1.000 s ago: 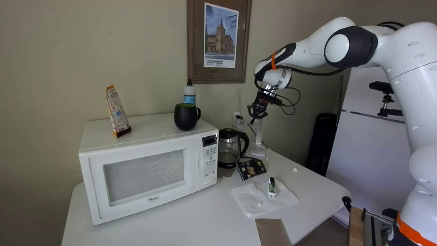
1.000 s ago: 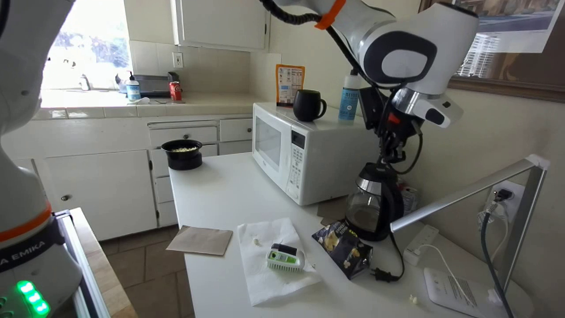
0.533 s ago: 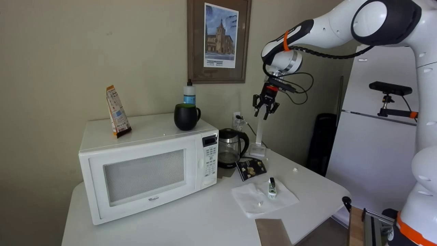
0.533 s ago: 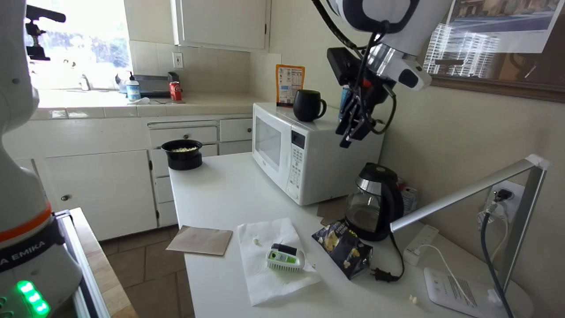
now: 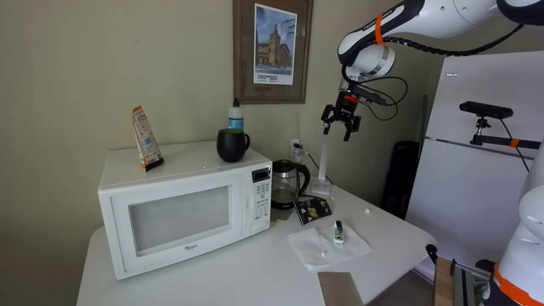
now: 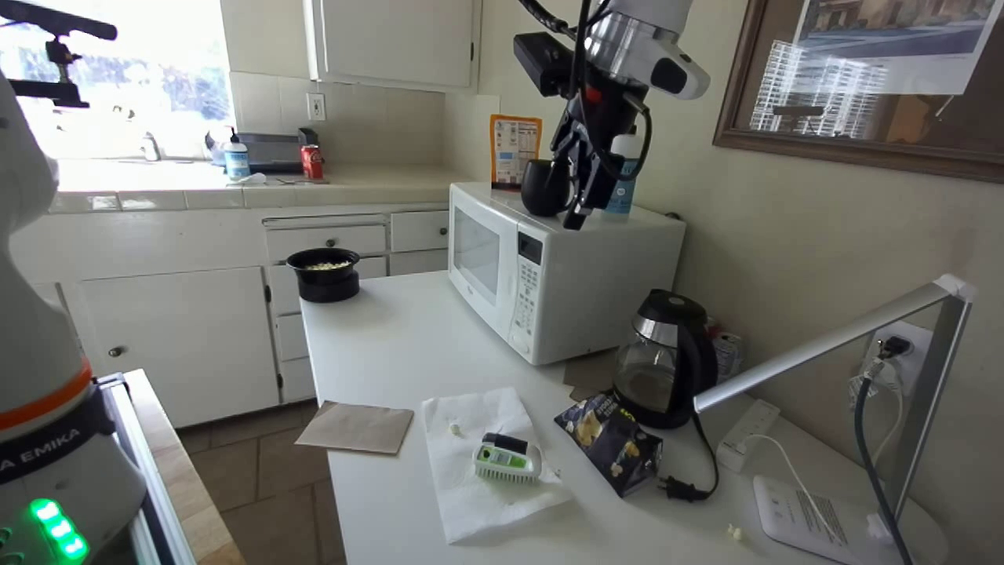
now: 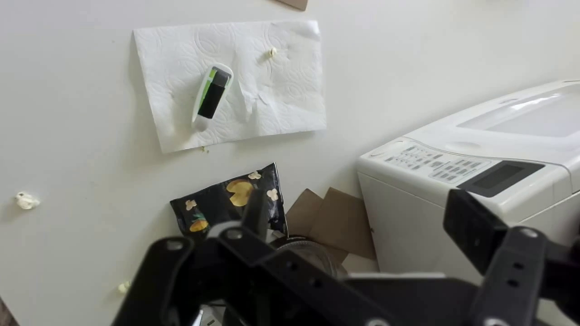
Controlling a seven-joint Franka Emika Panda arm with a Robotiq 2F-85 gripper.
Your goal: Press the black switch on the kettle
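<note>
The kettle (image 6: 655, 333), glass and silver with a black lid and handle, stands upright on the table beside the microwave in both exterior views. Its black switch cannot be made out in any view. In the wrist view only part of the kettle's glass (image 7: 312, 250) shows, much of it covered by my own jaws. My gripper (image 5: 336, 134) hangs in the air well above the kettle and apart from it. The jaws are spread wide with nothing between the fingertips, as the wrist view shows around the gripper (image 7: 363, 215) too.
Close to the kettle are the white microwave (image 6: 604, 286) and a black snack bag (image 6: 612, 443). The microwave carries a dark mug (image 5: 231, 145), a bottle (image 5: 236, 117) and an upright pouch (image 5: 146, 140). A lamp arm (image 6: 823, 345) slants near the kettle's handle. A brush (image 6: 506, 459) lies on a paper towel.
My gripper has gone from shut, just over the kettle's lid, to wide open. It has risen and drawn back from the kettle toward the robot's side. The kettle looks unmoved.
</note>
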